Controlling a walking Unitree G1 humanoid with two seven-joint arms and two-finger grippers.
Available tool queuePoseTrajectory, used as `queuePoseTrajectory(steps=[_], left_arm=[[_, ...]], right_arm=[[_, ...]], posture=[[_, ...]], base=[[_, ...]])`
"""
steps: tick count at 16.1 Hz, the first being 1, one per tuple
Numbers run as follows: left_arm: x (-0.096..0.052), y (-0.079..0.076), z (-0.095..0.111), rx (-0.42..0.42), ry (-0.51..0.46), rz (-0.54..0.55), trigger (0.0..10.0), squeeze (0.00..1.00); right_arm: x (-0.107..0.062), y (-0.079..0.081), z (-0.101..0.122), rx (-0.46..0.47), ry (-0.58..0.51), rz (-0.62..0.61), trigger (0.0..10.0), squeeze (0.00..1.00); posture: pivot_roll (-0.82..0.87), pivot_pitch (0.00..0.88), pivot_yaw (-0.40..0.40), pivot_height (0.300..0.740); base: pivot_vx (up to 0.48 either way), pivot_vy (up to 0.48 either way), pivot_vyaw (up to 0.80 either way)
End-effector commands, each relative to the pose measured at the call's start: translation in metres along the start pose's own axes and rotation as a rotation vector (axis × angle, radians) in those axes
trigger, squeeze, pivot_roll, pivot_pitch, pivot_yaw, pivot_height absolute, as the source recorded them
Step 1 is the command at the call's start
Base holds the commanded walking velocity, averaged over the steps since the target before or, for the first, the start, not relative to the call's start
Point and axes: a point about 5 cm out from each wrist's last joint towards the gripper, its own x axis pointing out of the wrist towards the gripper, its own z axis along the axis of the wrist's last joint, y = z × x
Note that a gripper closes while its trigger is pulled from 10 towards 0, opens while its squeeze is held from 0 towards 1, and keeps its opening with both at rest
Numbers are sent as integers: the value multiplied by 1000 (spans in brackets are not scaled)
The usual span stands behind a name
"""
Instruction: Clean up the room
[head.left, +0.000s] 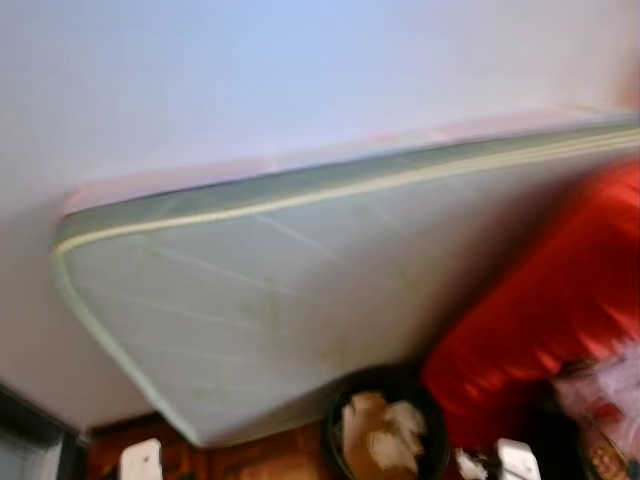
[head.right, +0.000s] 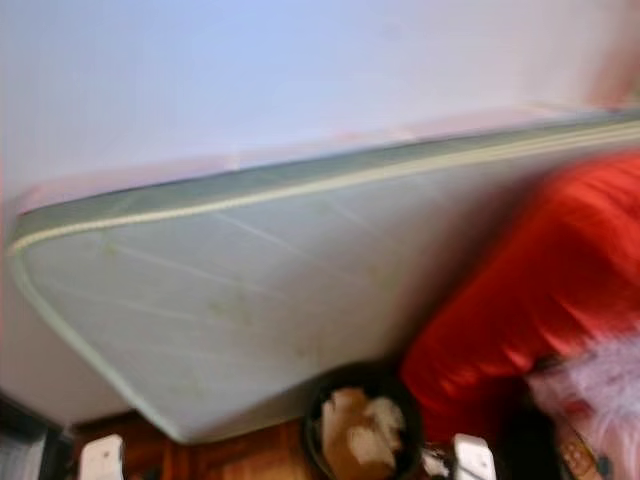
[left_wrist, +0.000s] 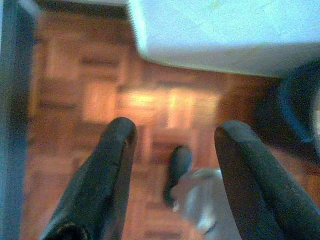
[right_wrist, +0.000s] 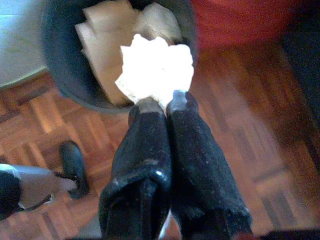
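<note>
Parquet floor (right_wrist: 240, 125) runs underfoot, reddish-brown. Nearest, the right tool (right_wrist: 162, 102) has its two black fingers pressed together on a crumpled white paper (right_wrist: 157, 67), held just over the rim of a dark wastebasket (right_wrist: 57, 65) already holding brownish paper scraps. The left tool (left_wrist: 175, 132) hangs spread wide, gripping nothing. Beyond, a pale green mattress (head.left: 260, 300) leans against the white wall (head.left: 300, 70), with something red (head.left: 550, 300) beside it.
</note>
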Motion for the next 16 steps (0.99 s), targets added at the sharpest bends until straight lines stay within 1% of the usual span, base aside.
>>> queuePoseTrajectory(steps=[1, 2, 4, 6, 8, 10, 11, 12, 13, 14, 15, 16], left_arm=[[2, -7, 2, 1, -4, -16, 10000, 0], [2, -8, 2, 3, -7, -18, 10000, 0], [2, -8, 2, 8, -7, -20, 10000, 0], [2, -9, 1, 15, -6, -28, 10000, 0], [1, -9, 2, 18, -17, -35, 10000, 0], [1, -9, 5, 23, -40, -36, 10000, 0], [2, -12, 9, 15, -64, -45, 10000, 0], [5, -26, 21, 7, -120, -77, 10000, 0], [7, -36, 31, 3, -164, -100, 10000, 0], [8, -41, 38, -9, -200, -114, 10000, 0], [8, -44, 44, -19, -227, -123, 10000, 0], [8, -49, 52, -23, -269, -143, 10000, 0]], right_arm=[[-4, -5, -7, 16, 14, -16, 10000, 0], [-4, -5, -8, 26, 16, -14, 10000, 0], [-4, -4, -8, 14, 14, -3, 10000, 0], [-4, -4, -7, 2, 4, 0, 10000, 0], [-4, -3, -3, -33, -25, 23, 10000, 0], [-4, -4, 0, -34, -53, 47, 10000, 0], [-5, -4, 2, -47, -61, 64, 10000, 0], [-5, -4, 5, -102, -71, 83, 10000, 0], [-6, -5, 7, -90, -82, 101, 10000, 0], [-7, -8, 8, -107, -89, 108, 10000, 0], [-8, -9, 8, -103, -98, 106, 10000, 0], [-10, -13, 9, -75, -123, 94, 10000, 0]], posture=[[47, 0, -3, 740], [47, 0, -1, 740], [43, 0, 3, 740], [47, 0, 2, 740], [47, 0, 0, 740], [54, 0, -2, 740], [60, 8, -5, 740], [77, 34, -11, 740], [94, 86, -19, 740], [102, 126, -23, 740], [104, 141, -24, 740], [107, 170, -24, 740]], base=[[345, 0, 419], [341, 0, 0], [291, 0, 0], [0, 0, 0], [0, 0, 0], [0, 0, 0], [0, 0, 0], [0, 0, 0], [0, 0, 0], [0, 0, 0], [0, 0, 0], [0, 0, 0]])
